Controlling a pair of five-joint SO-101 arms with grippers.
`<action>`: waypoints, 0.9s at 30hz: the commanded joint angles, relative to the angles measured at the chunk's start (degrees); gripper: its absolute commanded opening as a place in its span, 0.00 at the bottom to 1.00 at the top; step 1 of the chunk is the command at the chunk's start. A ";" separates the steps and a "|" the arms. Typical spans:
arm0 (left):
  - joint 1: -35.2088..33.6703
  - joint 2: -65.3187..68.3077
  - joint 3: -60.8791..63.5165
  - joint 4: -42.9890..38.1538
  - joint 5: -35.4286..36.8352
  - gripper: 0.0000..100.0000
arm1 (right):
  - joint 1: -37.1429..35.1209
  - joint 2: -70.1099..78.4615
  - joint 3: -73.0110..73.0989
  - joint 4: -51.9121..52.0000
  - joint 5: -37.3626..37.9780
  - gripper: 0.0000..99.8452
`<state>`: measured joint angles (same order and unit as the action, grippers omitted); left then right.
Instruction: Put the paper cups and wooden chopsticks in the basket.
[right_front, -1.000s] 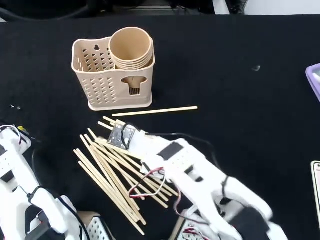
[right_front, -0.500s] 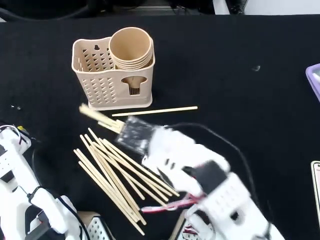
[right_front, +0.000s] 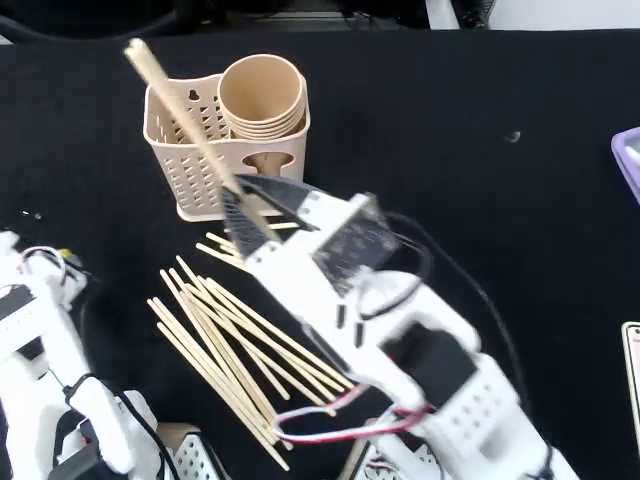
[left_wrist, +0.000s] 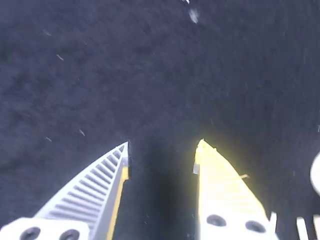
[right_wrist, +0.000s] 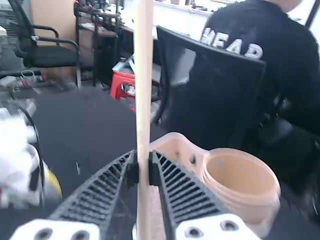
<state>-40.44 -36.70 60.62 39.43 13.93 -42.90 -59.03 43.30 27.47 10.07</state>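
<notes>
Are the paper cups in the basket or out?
In. The stacked paper cups stand upright in one compartment of the basket.

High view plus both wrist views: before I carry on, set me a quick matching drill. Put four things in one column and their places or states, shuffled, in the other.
Things
1. paper cups
2. raised chopstick
3. chopstick pile
4. left pincer

Places or states
A. open, over the black table
B. clamped in the right pincer
C. stacked inside the basket
D. lying loose on the table in front of the basket

Pairs: 1-C, 2-B, 3-D, 4-A
</notes>
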 joint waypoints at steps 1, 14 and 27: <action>5.41 -0.62 0.40 -1.05 0.70 0.22 | -1.67 8.22 -3.21 -15.47 -0.88 0.01; 15.69 -1.05 7.87 -10.02 0.26 0.22 | 2.20 39.69 -13.85 -49.85 -0.88 0.01; 15.69 -1.05 8.13 -9.93 0.18 0.22 | 3.69 63.43 -34.59 -50.20 -0.62 0.01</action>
<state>-25.41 -36.70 69.23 30.37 14.29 -40.70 3.82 12.88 -21.58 9.71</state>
